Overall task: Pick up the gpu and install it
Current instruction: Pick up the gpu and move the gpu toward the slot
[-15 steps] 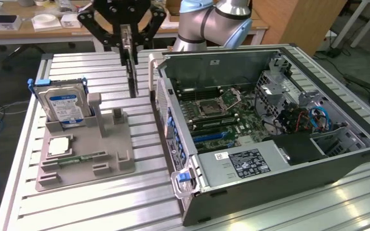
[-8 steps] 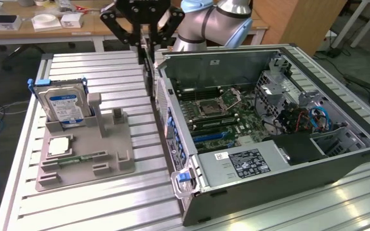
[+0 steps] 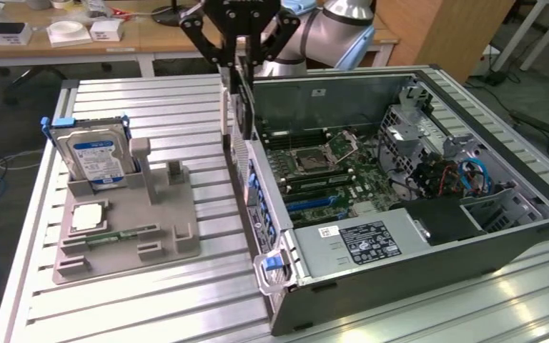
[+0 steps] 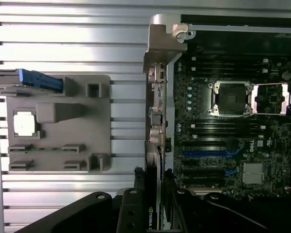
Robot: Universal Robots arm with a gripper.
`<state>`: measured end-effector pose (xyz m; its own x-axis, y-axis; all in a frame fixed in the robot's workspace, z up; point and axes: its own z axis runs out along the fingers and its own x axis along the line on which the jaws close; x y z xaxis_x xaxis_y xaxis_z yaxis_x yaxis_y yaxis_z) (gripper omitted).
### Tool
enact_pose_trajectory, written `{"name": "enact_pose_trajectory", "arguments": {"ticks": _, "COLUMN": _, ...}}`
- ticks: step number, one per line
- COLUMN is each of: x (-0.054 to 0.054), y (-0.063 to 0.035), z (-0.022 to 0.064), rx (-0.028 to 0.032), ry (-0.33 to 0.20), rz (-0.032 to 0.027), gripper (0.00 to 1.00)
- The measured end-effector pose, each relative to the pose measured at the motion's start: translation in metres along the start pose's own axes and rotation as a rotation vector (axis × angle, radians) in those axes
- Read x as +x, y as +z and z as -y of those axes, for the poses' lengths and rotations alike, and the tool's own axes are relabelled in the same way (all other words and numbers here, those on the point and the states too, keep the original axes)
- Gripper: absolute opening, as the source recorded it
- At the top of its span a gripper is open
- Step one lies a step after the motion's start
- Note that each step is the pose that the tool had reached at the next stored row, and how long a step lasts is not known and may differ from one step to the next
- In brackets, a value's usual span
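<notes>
The exterior view's top edge cuts off the gripper (image 3: 240,66). The wrist view's edge cuts off the gpu (image 4: 153,204).

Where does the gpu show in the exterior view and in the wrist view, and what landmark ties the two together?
Exterior view: the gpu hangs upright in the gripper, over the computer case wall nearest the grey holder.
Wrist view: the gpu is seen edge-on, clamped in the gripper, in line with that case wall.
Shared landmark: the CPU socket on the motherboard.
</notes>
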<state>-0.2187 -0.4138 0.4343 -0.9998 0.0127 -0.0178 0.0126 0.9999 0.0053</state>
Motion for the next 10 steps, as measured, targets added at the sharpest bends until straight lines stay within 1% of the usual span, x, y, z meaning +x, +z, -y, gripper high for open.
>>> {"name": "enact_pose_trajectory", "arguments": {"ticks": 10, "x": -0.036, "y": 0.0006, "z": -0.0005, "rx": 0.0001, "ry": 0.0, "rz": -0.0049, "gripper": 0.26}}
